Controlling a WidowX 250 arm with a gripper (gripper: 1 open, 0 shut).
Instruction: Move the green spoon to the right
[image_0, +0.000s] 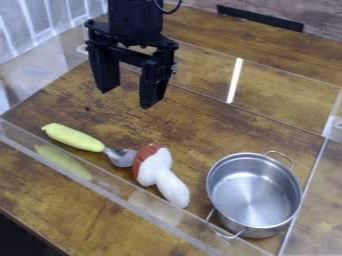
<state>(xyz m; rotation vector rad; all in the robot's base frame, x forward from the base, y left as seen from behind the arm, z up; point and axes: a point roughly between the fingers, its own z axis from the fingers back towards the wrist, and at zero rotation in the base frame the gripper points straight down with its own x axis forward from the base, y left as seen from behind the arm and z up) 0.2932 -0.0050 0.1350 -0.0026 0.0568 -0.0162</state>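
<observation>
Dark wooden plank tabletop (254, 60), clear acrylic walls (80, 175) around it, bright glare streak on far panel

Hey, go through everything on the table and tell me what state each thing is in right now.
gripper: open, pointing down, holding nothing, raised above the table
green spoon: lying flat, bowl toward the white toy
white toy: lying on its side beside the spoon's bowl
metal pot: upright, empty, no lid

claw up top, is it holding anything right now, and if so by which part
Nothing is held. The claw hangs open above the wooden table, its fingers empty. The green spoon lies untouched on the table, well below it in the picture.
</observation>
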